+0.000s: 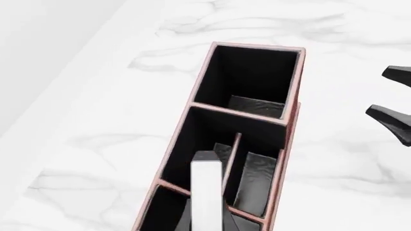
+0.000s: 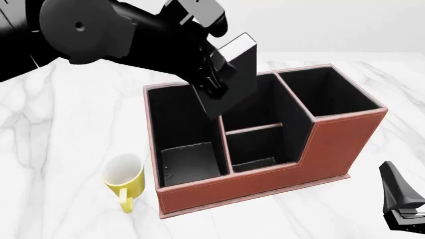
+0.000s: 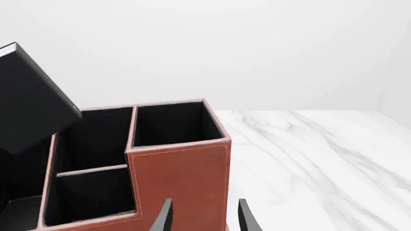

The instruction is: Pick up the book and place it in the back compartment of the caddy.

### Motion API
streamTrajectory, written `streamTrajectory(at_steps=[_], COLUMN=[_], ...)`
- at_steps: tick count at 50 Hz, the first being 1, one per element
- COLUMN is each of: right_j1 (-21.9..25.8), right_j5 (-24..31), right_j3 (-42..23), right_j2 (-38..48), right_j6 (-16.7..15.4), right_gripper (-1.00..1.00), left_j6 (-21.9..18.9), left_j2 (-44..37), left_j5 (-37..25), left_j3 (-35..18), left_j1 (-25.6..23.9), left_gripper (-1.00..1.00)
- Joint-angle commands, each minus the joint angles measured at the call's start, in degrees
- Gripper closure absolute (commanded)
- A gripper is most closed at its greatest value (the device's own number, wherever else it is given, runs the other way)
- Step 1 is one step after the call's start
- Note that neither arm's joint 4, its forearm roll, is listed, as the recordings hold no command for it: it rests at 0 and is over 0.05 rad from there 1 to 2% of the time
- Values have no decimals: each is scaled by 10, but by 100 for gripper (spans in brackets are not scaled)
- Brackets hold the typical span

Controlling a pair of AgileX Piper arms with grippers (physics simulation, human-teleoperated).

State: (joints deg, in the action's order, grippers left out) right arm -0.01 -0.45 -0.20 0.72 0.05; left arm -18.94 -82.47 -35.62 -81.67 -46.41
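Book (image 2: pixel 236 74) held tilted in the air above the middle of the caddy (image 2: pixel 265 184), clamped in the left gripper (image 2: pixel 211 82).

Its cover is plain matte black, its page edge white; the caddy is stitched reddish-brown leather-look, black inside, with a stepped wall. Only the front view shows the glossy yellow mug (image 2: pixel 126 181) on the veined marble table (image 2: pixel 53 149). The right wrist view shows the right gripper (image 3: pixel 204 217) empty, fingers parted, near the caddy's tall end.

White marble table (image 2: pixel 59 149) carries the reddish-brown caddy (image 2: pixel 265 184) and, just beside its left end, a yellow mug (image 2: pixel 125 181) standing upright.
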Motion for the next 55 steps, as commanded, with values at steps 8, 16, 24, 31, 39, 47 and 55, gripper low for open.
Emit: streamTrajectory(at_steps=[8, 16, 24, 31, 39, 47, 55], right_j1=[0, 0, 0, 0, 0, 0, 0], right_j5=[0, 0, 0, 0, 0, 0, 0], right_j3=[0, 0, 0, 0, 0, 0, 0], right_j2=[0, 0, 0, 0, 0, 0, 0], right_j6=[0, 0, 0, 0, 0, 0, 0], right_gripper=[-100, -100, -100, -100, -100, -100, -100], left_j6=[-9, 0, -1, 7, 2, 6, 9], left_j2=[-47, -58, -62, -48, -62, -70, -85], left_j5=[25, 30, 5, 3, 3, 18, 39], left_j3=[-15, -6, -25, -20, -32, -19, -4], left_j1=[-23, -38, -63, -81, -75, -75, -68], left_gripper=[100, 100, 100, 100, 100, 100, 100])
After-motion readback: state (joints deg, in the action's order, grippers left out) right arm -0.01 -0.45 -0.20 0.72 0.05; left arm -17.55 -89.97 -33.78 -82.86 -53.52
